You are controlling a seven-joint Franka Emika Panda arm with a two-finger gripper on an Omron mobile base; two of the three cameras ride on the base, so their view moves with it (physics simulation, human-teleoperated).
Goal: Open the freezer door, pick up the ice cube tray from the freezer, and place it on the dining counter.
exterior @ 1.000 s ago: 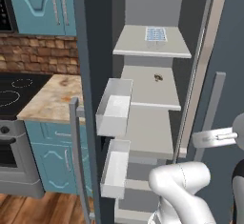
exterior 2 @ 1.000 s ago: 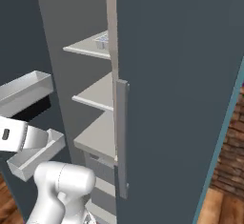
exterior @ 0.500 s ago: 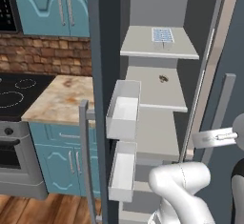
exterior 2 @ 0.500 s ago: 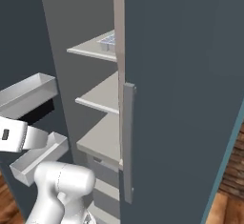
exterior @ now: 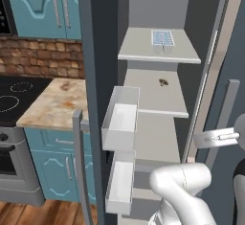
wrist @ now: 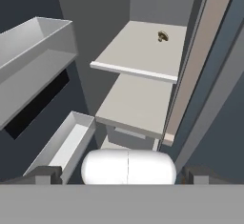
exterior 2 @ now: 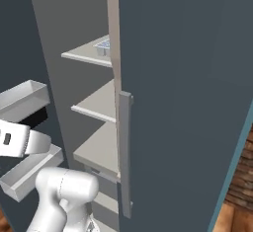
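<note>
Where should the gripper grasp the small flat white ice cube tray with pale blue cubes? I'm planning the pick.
Probably by the near short edge of the ice cube tray, coming in level from the freezer's open front. It lies flat on the top shelf, close to the front lip.

Ice cube tray (exterior: 162, 38) on top freezer shelf (exterior: 158, 51)

The whole scene slid rightward in the left base view, which means the camera travelled with the base and the things themselves did not move. The freezer door (exterior: 98, 99) edge went from left of centre toward the centre, and the ice cube tray (exterior: 162, 38) drifted right along with the upper shelf (exterior: 158, 51). In the right base view, the shelves moved left and showed larger.
</note>
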